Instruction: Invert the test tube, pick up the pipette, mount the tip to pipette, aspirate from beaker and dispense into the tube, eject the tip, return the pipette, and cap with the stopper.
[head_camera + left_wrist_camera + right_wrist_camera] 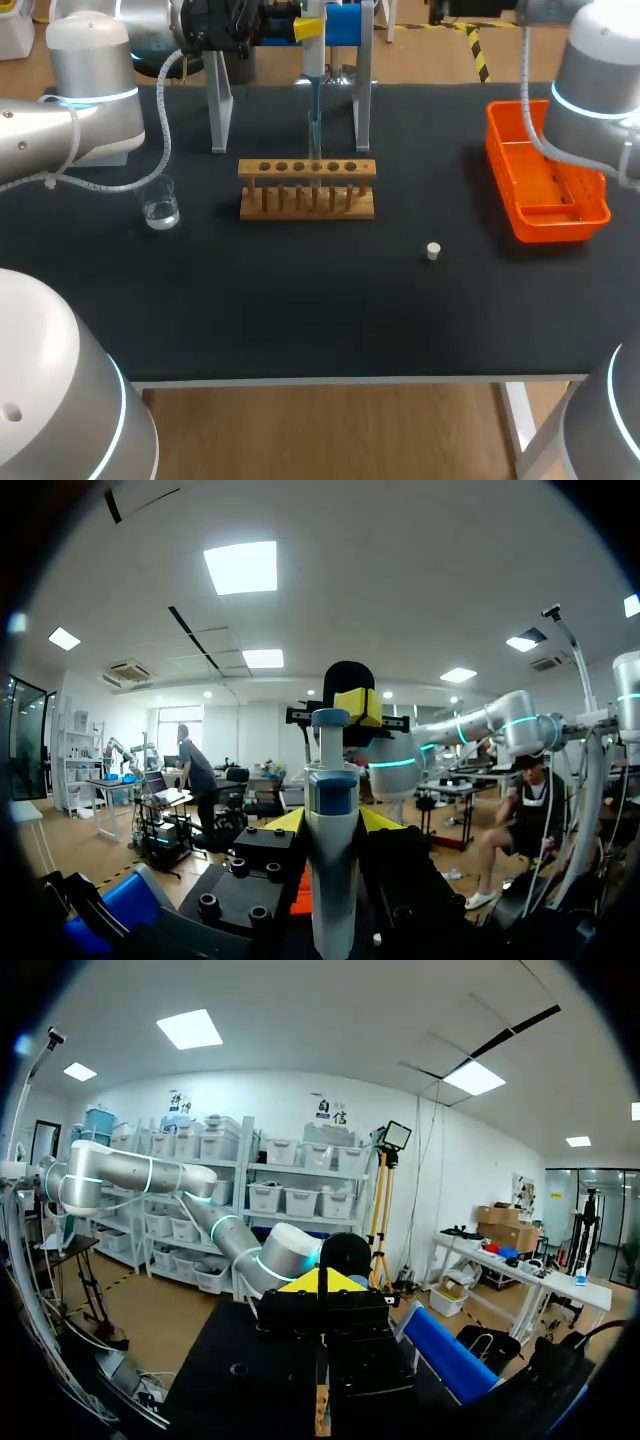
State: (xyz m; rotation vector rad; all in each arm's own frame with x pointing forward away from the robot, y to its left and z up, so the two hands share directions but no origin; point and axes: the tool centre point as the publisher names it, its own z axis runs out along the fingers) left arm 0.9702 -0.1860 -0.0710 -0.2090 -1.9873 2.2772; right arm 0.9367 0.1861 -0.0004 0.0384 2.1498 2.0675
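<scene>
We logged the left pincer (332, 822) clamped on the upright pipette (313, 55), its tip pointing straight down at the mouth of the test tube (314, 150) in the rack (300, 170); the right pincer (320, 1282) had its tips drawn together.

Black table (300, 320); bright orange basket (545, 190) at the right of the frame; pale tan wooden rack (307, 188) in the middle; clear beaker (160, 205); white stopper (433, 251); white pipette (332, 880) with a blue band; silver left arm (60, 120) and right arm (600, 90), each ringed in cyan light.
</scene>
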